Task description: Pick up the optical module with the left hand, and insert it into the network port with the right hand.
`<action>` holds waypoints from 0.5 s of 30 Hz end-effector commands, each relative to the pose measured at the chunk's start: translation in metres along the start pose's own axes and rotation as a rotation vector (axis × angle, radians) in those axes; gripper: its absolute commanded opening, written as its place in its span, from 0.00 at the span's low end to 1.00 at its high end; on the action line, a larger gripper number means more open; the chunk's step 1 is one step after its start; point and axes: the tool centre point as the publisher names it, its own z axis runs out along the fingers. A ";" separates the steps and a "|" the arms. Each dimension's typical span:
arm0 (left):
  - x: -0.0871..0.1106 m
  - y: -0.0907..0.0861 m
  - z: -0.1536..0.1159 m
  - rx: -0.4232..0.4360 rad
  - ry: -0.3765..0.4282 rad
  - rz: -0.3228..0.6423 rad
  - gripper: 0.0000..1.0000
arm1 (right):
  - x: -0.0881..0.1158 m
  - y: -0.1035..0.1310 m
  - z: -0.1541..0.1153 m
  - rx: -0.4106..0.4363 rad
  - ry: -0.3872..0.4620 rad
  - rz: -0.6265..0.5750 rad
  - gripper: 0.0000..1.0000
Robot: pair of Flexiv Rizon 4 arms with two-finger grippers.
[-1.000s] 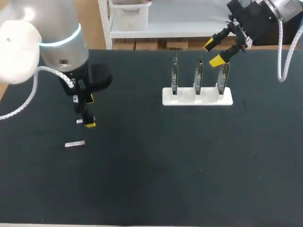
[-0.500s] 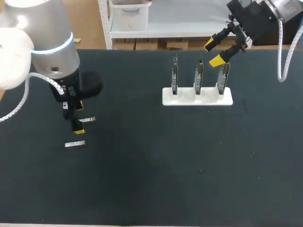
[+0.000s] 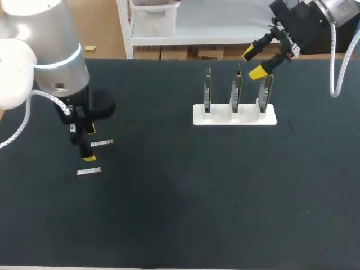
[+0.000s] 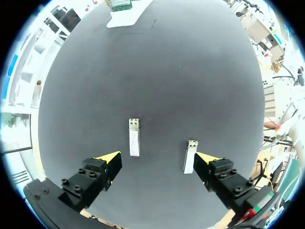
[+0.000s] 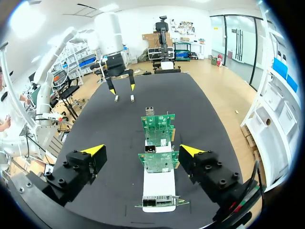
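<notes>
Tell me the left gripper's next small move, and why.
Probably shift the left gripper sideways until the optical module sits midway between its open fingers. That module lies nearer one fingertip, and the second module lies beside the other, so lowering here risks striking one.

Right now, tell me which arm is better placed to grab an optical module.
Left. The left gripper, open, hangs over both optical modules; the right gripper is far off, by the white stand.
</notes>
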 end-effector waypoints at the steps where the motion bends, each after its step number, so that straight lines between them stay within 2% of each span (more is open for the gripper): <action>1: 0.001 0.007 0.003 0.008 -0.003 0.001 1.00 | 0.000 0.002 0.000 0.005 0.000 0.000 1.00; 15: -0.005 0.016 0.020 0.025 -0.030 -0.004 1.00 | 0.000 0.002 0.000 0.005 0.000 0.000 1.00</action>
